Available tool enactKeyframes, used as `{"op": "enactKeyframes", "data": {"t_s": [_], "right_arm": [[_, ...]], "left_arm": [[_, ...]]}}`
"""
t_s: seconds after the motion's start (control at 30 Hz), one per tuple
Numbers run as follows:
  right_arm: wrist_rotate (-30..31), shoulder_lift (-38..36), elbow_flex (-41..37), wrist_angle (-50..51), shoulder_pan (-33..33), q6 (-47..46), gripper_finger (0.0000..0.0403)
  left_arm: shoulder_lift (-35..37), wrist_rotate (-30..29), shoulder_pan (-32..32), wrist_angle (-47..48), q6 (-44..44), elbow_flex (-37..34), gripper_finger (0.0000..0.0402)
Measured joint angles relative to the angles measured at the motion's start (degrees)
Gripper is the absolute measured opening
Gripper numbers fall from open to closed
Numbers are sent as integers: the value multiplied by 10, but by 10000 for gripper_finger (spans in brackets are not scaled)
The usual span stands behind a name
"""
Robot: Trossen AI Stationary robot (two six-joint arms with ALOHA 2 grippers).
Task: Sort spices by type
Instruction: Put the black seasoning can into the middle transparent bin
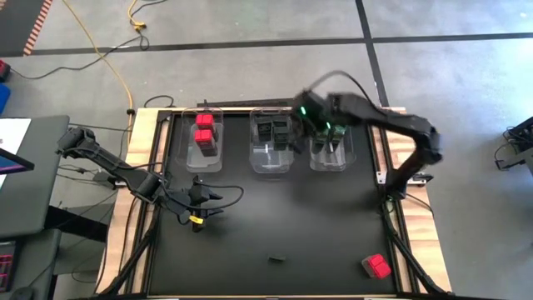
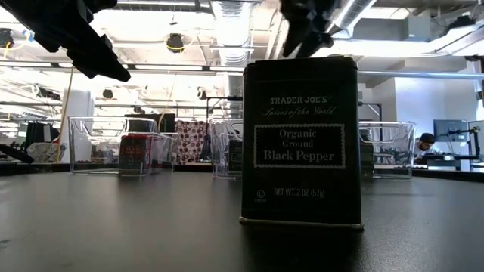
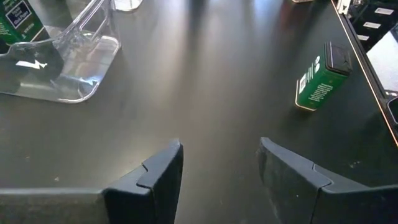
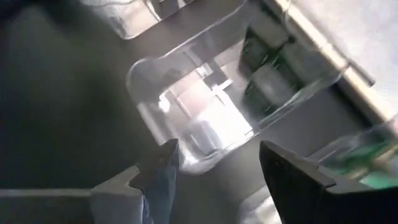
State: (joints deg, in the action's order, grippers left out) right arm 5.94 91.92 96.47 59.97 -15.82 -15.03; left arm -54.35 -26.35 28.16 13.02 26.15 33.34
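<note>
Right arm over the bins, two spices still loose on the counter.
Right gripper (image 1: 315,125) hovers above the middle bin (image 1: 271,158) holding dark tins, fingers (image 4: 155,171) apart and empty, likely placed for a drop there; left gripper (image 1: 202,200) waits low at left, fingers (image 3: 158,174) parted, holding nothing; red spice (image 1: 376,266) and pepper tin (image 2: 301,140) stand near the front edge, unsorted; green jars sit in right bin (image 1: 331,154).

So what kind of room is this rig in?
Likely an open lab or workshop: exposed ceiling ducts, a person at a monitor beyond the table, and taped lines on bare concrete floor.
</note>
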Motion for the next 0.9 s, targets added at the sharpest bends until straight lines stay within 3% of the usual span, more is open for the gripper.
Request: {"op": "enactKeyframes", "data": {"t_s": [0.17, 0.3, 0.47, 0.6, 0.7, 0.9], "right_arm": [[58, -103, -174, -100, 121, -166, 250], [129, -166, -260, -91, 234, -308, 250], [182, -222, -317, -39, 369, -496, 250], [317, -243, -352, -4, 505, -645, 250], [376, -245, -375, 14, 591, -744, 250], [407, -237, -409, 9, 683, -777, 250]], "left_arm": [[0, 1, 0, -3, -28, 0, 194], [0, 1, -7, -10, -48, 0, 194], [-1, 12, -46, -28, -83, 11, 194], [-23, 39, -84, -24, -94, 56, 194], [-60, 51, -94, -2, -114, 103, 194], [-160, 51, -95, 15, -114, 205, 194]]}}
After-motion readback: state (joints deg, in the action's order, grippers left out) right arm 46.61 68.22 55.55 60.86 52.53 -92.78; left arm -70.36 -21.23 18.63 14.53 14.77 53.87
